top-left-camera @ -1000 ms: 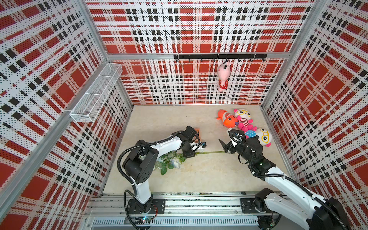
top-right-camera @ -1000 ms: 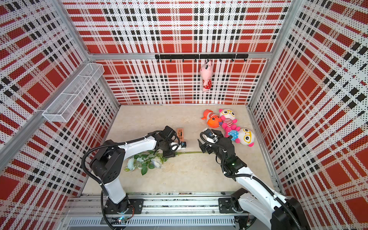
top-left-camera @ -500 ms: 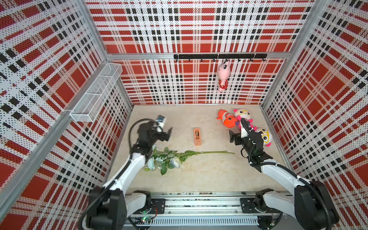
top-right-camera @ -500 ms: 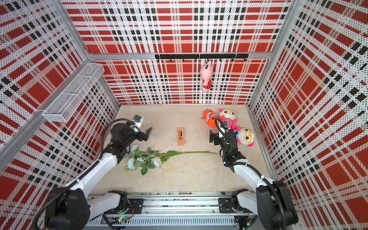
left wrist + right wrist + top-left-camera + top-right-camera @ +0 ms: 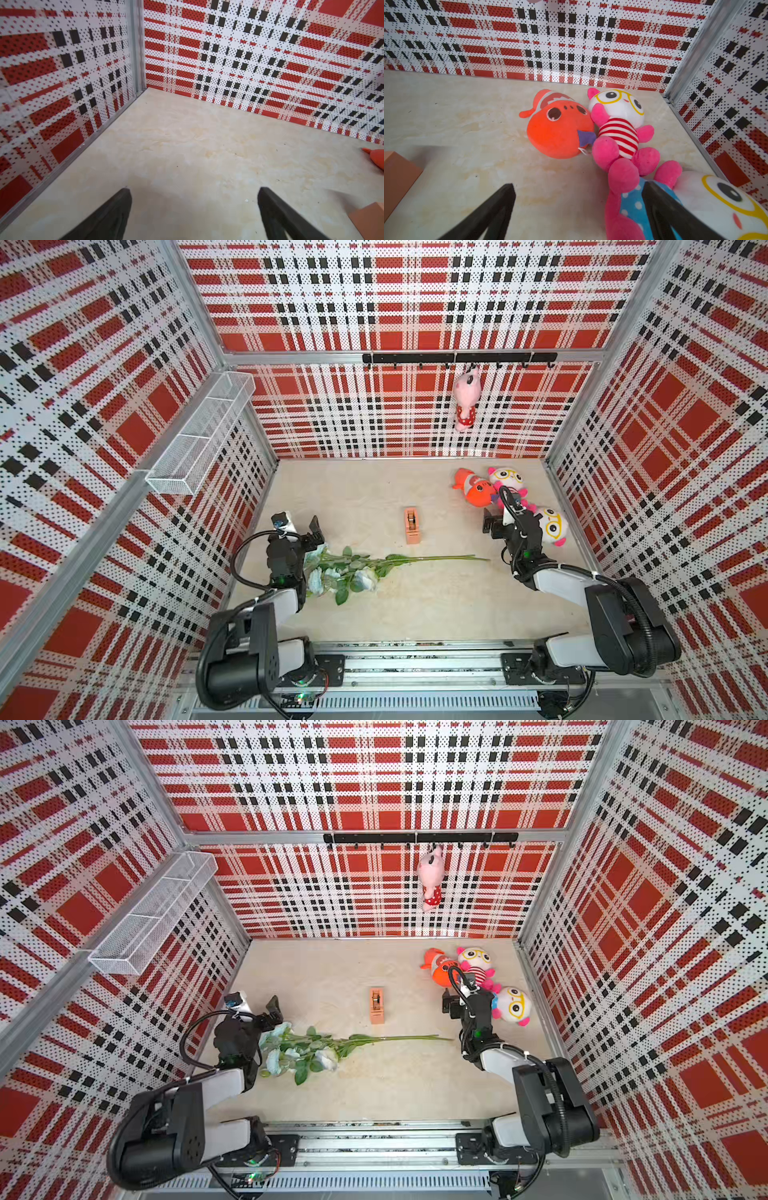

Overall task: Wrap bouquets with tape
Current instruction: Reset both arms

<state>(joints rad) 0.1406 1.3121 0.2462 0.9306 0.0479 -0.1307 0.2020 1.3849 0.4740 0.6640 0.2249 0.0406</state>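
**Inspector:** Left side first.

**Assistant:** Left gripper (image 5: 194,189) hangs just beside the rose heads, jaws spread wide and empty. The bouquet (image 5: 353,572) lies flat on the table (image 5: 415,605) with its blooms toward that arm and its stems toward the other. I judge this gives each arm one end to reach.

**Inspector:** Tape?

**Assistant:** The tape (image 5: 412,524) stands near mid-stem, untouched. Right gripper (image 5: 578,184), also wide open and empty, hovers past the stem tips, by the plush toys (image 5: 478,491). Wrapping, I judge, is not begun.

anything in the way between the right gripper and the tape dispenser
Nothing visible. Only bare tabletop lies between the open right gripper and the tape dispenser. The bouquet stems lie nearer the robot's base, and the orange fish plush sits farther back.
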